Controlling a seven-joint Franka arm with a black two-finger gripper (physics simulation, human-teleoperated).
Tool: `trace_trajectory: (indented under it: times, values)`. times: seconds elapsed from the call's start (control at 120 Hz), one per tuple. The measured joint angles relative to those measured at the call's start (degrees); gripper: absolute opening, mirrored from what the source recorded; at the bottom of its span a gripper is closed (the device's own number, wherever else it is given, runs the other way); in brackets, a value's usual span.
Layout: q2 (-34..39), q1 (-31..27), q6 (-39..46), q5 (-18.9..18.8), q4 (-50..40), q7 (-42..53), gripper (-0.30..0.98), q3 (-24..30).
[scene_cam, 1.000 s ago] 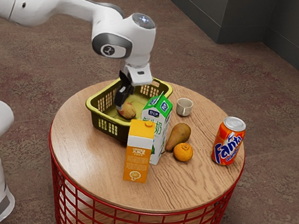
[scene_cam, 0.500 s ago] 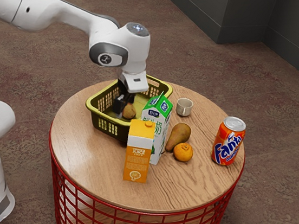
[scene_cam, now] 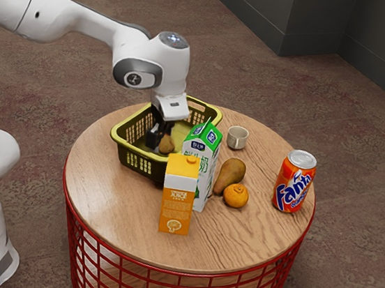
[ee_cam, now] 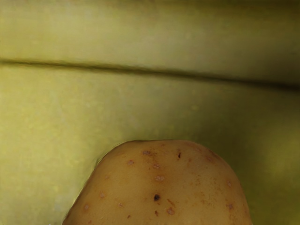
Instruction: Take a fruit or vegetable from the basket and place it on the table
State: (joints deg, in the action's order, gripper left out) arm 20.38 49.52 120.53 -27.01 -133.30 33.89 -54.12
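While poising the gripper (scene_cam: 161,140) at the potato (scene_cam: 167,145) in the basket (scene_cam: 137,158) at eleven o'clock, am failing to tell pinching from spread; am leaving lift and table (scene_cam: 122,226) set-down undone.

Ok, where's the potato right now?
In the exterior view, the potato is inside the green basket, down at the gripper, just to the view's left of the milk carton.
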Motion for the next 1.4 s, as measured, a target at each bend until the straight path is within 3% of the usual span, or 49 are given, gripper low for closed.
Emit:
trace_trajectory:
  times: [0.158,0.333,0.458,0.542,0.625,0.733,0.858,0.933,1.067,1.308,1.4]
  values:
    - [0.14,0.32,0.81,-0.47,0.05,-0.73,0.31,-0.25]
    - [3.73,1.1,0.44,-1.75,4.3,-1.51,0.31,1.79]
    - [2.44,1.54,-3.4,-2.0,17.47,-2.01,0.29,10.29]
    - [-8.1,3.94,-6.21,-0.29,30.49,-2.2,0.32,12.42]
    - [-22.94,-4.31,-7.95,7.23,43.04,-1.62,0.3,14.14]
    - [-32.63,-23.27,-9.34,15.07,49.69,-0.44,0.27,29.0]
    - [-37.73,-34.78,-10.25,18.38,53.07,0.71,0.28,42.66]
    - [-39.76,-37.3,-10.59,19.0,53.69,1.21,0.2,46.59]
    - [-42.87,-39.65,-10.79,19.61,53.32,1.67,0.1,47.86]
    - [-46.71,-43.98,-9.26,19.34,55.1,2.32,0.04,52.12]
    - [-47.24,-44.12,-8.9,19.08,55.49,2.77,0.24,52.61]
